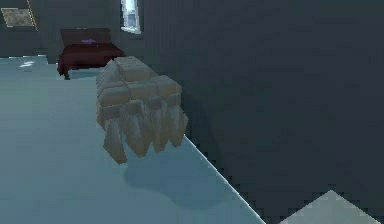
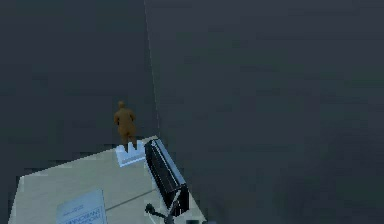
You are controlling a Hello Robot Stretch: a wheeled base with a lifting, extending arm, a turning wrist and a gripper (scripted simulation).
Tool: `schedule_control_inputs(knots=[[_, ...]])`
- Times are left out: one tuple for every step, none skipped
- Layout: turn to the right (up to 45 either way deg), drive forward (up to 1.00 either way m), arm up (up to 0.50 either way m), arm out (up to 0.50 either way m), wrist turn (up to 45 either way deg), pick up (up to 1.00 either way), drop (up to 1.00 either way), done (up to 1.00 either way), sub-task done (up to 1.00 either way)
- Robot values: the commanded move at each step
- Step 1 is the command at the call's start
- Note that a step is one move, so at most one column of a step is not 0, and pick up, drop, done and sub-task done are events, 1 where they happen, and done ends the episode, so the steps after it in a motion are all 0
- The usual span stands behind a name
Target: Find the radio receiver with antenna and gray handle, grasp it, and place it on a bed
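The bed (image 1: 90,52), where the task ends, is seen far from the gripper, under dark red covers against the far wall. A lumpy grey-brown mass (image 1: 138,108), perhaps a draped seat, is stood on the floor between. A light wooden table (image 2: 60,185) is set into the wall corner, and the gripper (image 2: 158,211) is reached over its near part. Just beyond the gripper a dark slab-shaped box (image 2: 165,172) with a pale top strip is stood on the table. It is judged to be the radio receiver, though no antenna is made out. Farther out an orange-brown statuette (image 2: 124,120) is displayed. Whether anything is held cannot be told, since the box rests at the gripper's far end.
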Motion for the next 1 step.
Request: schedule_control_inputs(knots=[[0.0,0.0,0.1,0.0,0.0,0.0,0.0,0.0,0.0]])
